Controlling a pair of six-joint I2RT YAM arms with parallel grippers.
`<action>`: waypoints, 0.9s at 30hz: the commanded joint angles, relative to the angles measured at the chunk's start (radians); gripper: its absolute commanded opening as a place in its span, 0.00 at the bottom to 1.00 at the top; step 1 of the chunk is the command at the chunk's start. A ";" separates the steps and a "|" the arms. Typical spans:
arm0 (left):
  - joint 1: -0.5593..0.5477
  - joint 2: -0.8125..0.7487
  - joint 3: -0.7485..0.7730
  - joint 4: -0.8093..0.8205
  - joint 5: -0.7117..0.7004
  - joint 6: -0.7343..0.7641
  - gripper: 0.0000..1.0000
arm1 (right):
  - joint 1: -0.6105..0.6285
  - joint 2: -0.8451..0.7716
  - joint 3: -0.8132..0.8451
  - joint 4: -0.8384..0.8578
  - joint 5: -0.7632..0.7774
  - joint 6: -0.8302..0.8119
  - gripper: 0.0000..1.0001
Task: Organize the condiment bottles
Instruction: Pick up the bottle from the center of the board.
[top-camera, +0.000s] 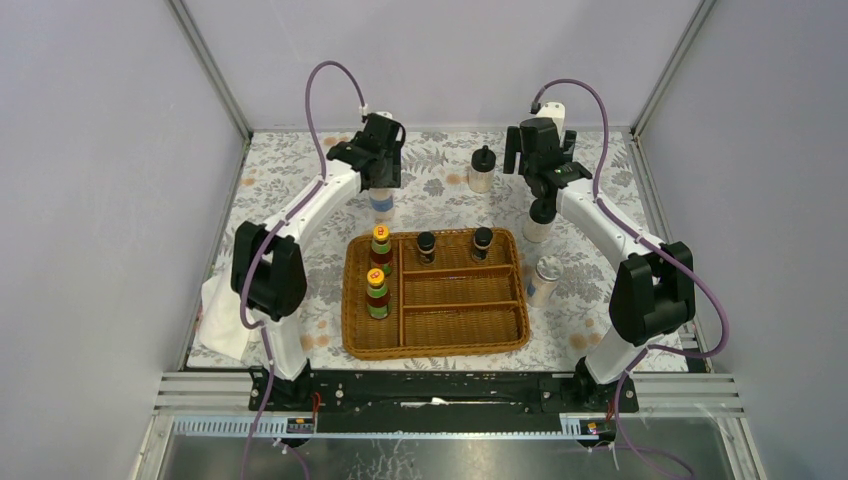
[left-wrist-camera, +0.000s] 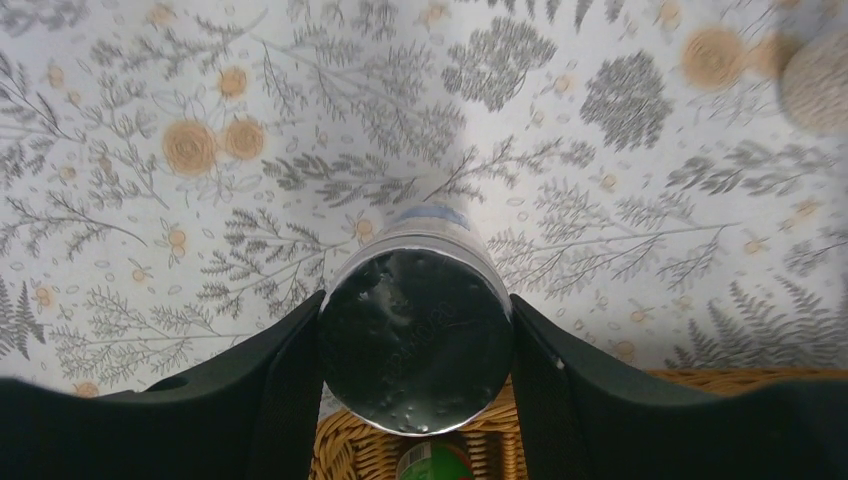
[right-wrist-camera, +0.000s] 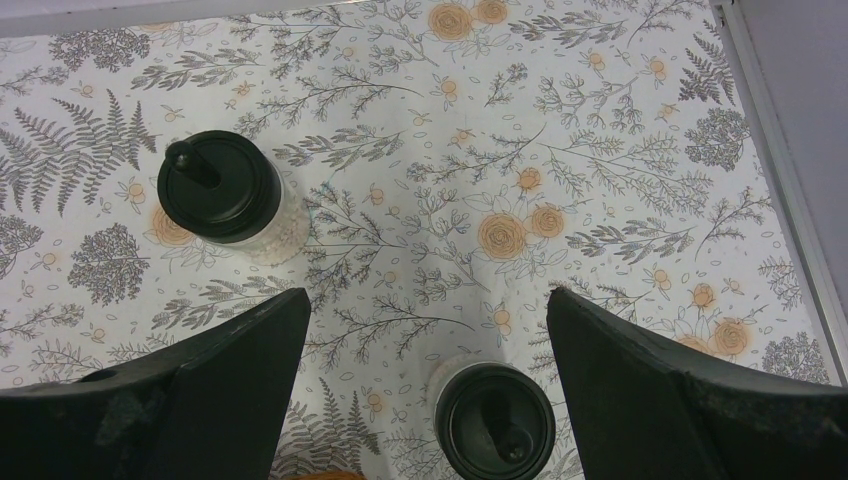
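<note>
Beyond the basket (top-camera: 436, 345), left jaws are pinching a silver-lidded shaker (left-wrist-camera: 415, 335) awaiting transfer to an empty compartment (top-camera: 462, 287); right jaws are hovering spread above a cream jar (right-wrist-camera: 497, 420).

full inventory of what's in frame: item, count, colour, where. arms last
wicker tray: one, brown, table centre, divided into compartments
yellow-capped bottles: two, red-green, tray's left compartment
black-capped jars: two, dark, tray's far compartment
cream jars: two, black knobbed lids, on the table beyond the tray, one below the right gripper
silver-lidded shakers: two, blue-white, one on the table right of the tray, one in the left gripper
cloth: one, white, table's left edge
tablecloth: one, white with grey-orange floral print, covering the table
left gripper: black, shut on one silver-lidded shaker, beyond the tray
right gripper: black, open, above a cream jar
</note>
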 joint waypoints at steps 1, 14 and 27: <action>-0.012 -0.067 0.100 -0.002 -0.028 0.022 0.00 | -0.007 0.001 0.003 0.021 -0.003 0.010 0.96; -0.104 -0.093 0.193 -0.053 -0.068 0.090 0.00 | -0.006 -0.001 0.015 0.016 0.001 0.004 0.96; -0.206 -0.165 0.183 -0.053 -0.105 0.135 0.00 | -0.008 -0.004 0.017 0.014 0.010 0.001 0.96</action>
